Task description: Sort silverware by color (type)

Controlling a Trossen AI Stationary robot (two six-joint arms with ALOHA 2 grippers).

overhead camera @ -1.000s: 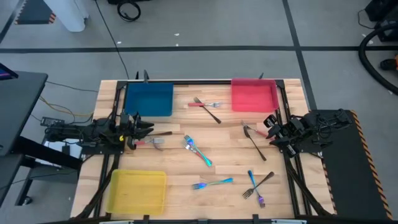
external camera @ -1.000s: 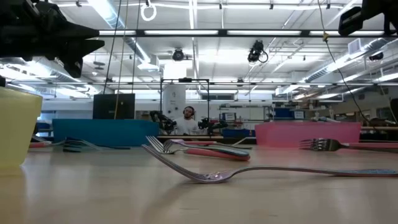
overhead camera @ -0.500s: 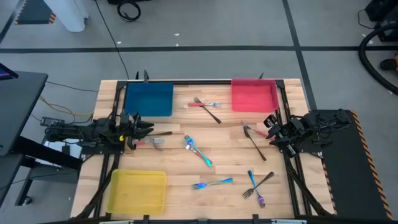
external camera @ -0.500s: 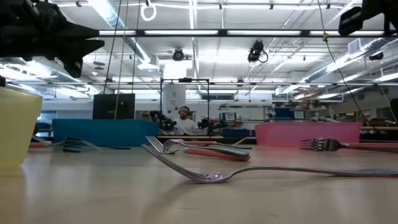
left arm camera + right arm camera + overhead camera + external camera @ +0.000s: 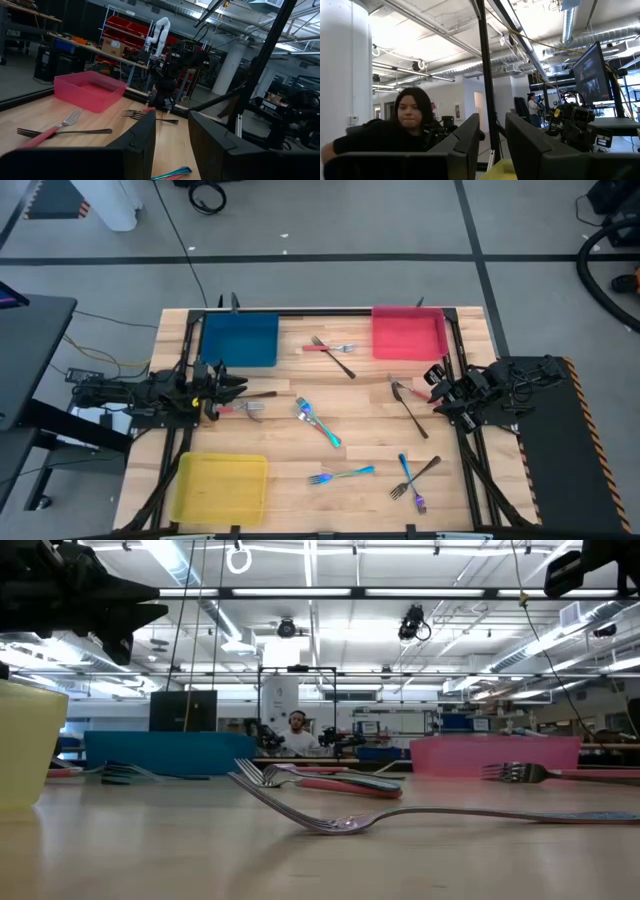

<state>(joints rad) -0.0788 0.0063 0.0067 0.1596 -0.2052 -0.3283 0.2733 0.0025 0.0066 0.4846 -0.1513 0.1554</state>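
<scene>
The silverware lies loose on the wooden table (image 5: pixel 290 445). A red-handled fork crosses a dark one (image 5: pixel 333 352) between the far trays. An iridescent fork and a red-handled one lie mid-table, another (image 5: pixel 342 475) iridescent one lies nearer the front, and an iridescent and a dark one (image 5: pixel 412 478) cross at the front right. A dark fork (image 5: pixel 410 410) and a red-handled one (image 5: pixel 404 389) lie by my right gripper (image 5: pixel 433 385), which stands open above the table's right edge. My left gripper (image 5: pixel 232 388) stands open at the left edge, over a red-handled fork (image 5: pixel 240 408) and a dark utensil (image 5: pixel 262 393). Neither holds anything.
A blue tray (image 5: pixel 240 340) sits at the far left, a red tray (image 5: pixel 408 333) at the far right and a yellow tray (image 5: pixel 220 487) at the near left. A black frame rail (image 5: pixel 330 310) runs along the table's edges. A person (image 5: pixel 405 130) sits beyond the table.
</scene>
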